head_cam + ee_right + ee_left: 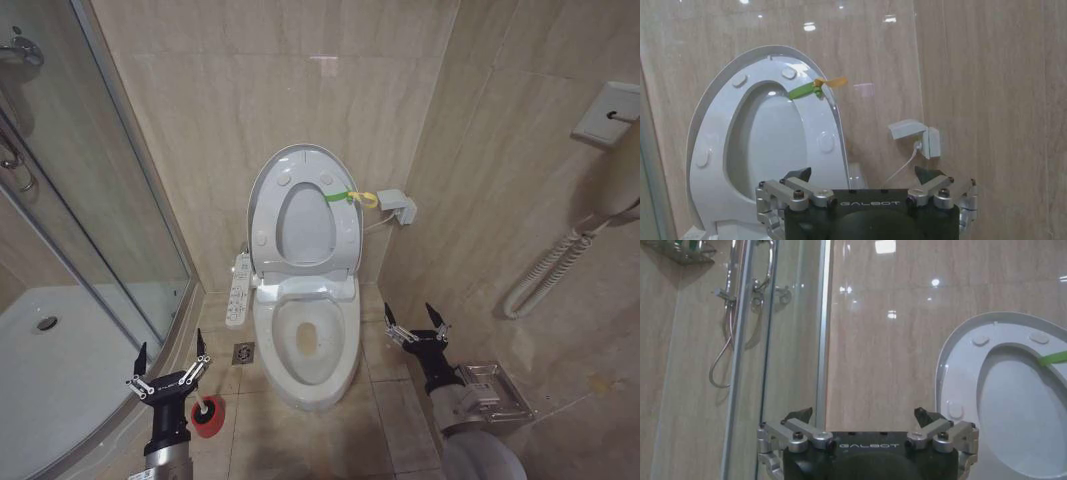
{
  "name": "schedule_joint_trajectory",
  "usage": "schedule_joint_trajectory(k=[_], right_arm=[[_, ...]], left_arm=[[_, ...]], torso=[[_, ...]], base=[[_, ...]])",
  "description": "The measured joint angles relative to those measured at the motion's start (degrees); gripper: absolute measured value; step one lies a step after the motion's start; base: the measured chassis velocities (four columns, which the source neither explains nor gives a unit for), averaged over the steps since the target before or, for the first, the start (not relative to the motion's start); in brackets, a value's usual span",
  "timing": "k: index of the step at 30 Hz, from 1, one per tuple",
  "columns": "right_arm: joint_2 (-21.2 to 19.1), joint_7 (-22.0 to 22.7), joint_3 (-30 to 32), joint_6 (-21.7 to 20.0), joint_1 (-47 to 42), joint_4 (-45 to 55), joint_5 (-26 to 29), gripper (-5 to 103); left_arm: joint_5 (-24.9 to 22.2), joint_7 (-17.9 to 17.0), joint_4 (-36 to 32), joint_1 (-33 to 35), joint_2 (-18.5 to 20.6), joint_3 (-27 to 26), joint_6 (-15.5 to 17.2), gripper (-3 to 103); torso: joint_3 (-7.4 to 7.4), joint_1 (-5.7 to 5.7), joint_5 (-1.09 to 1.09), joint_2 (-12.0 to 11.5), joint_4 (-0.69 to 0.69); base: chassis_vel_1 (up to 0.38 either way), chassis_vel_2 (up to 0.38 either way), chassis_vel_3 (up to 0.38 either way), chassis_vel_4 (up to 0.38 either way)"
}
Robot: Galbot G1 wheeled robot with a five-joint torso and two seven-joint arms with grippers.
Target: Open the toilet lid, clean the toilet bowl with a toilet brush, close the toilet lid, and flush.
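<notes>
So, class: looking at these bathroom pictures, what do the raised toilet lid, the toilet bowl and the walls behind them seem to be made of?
The toilet lid looks like glossy white moulded plastic: thin shell, small bumpers on its underside. The toilet bowl looks like glazed white ceramic, thick-walled and shiny. The walls seem to be polished beige stone-look tile, with visible joints and lamp reflections; real stone or ceramic cannot be told.

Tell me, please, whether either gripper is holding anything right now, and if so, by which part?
Nothing is held. The left gripper hangs open above the toilet brush on the floor, and the right gripper is open beside the toilet bowl.
</notes>
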Motion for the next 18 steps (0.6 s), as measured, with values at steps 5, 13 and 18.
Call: schedule_joint_trajectory(k=[5, 13, 18], right_arm=[[0.0, 0.0, 0.0, 0.0, 0.0, 0.0, 0.0, 100], [0.0, 0.0, 0.0, 0.0, 0.0, 0.0, 0.0, 100], [0.0, 0.0, 0.0, 0.0, 0.0, 0.0, 0.0, 100]], left_arm=[[0.19, 0.18, -0.44, 0.34, 0.2, 0.46, 1.78, 99], [0.55, -0.4, -1.81, 0.99, 1.33, 1.36, 6.66, 99], [0.51, -0.21, -2.12, 1.13, 1.3, 1.87, 7.45, 99]], torso=[[0.0, 0.0, 0.0, 0.0, 0.0], [0.0, 0.0, 0.0, 0.0, 0.0], [0.0, 0.0, 0.0, 0.0, 0.0]], base=[[0.0, 0.0, 0.0, 0.0], [0.0, 0.0, 0.0, 0.0], [0.0, 0.0, 0.0, 0.0]])
